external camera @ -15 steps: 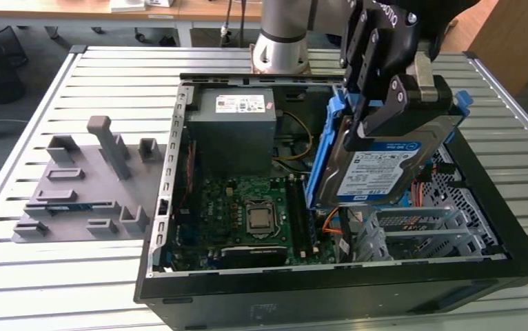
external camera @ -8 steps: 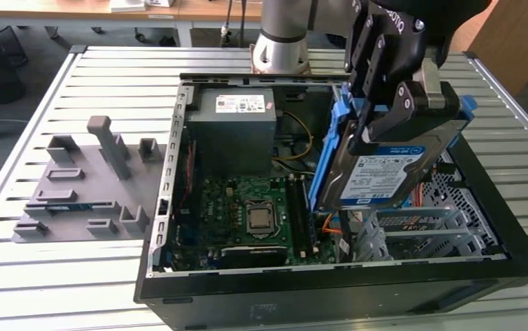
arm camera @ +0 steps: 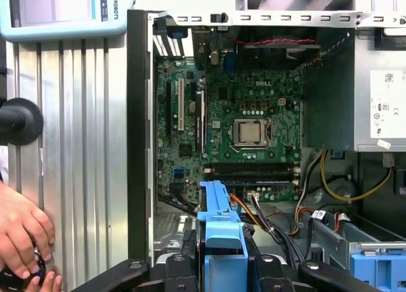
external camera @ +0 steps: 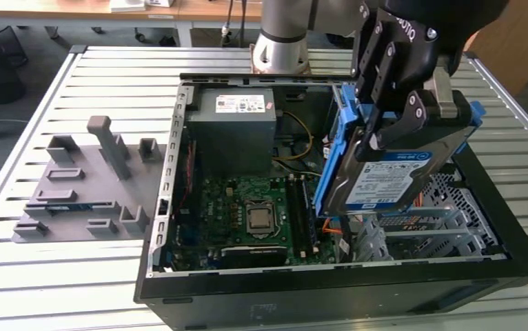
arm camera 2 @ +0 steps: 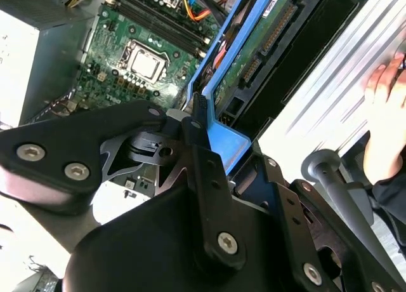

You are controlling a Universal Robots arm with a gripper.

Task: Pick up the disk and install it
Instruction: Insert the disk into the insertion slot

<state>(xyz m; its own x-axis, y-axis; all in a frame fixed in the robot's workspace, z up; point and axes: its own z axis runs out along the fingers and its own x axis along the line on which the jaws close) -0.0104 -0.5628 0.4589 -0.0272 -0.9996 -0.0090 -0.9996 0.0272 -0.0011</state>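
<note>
- The gripper (external camera: 411, 123) is clenched on the disk (external camera: 385, 181); its fingers press the disk's two broad faces
- The disk hangs tilted, label outward, above the open computer case (external camera: 338, 293), over the drive-bay side at the exterior view's right; it sits in no bay yet
- Inside the case lie a green motherboard (external camera: 245, 207) and a grey power supply (external camera: 231, 124)
- A grey fixture block (external camera: 89, 186) stands on the slatted metal table (external camera: 62, 276), just beside the case at the exterior view's left
- In the first wrist view, a person's hand (arm camera: 22, 232) is over the table, outside the case wall
</note>
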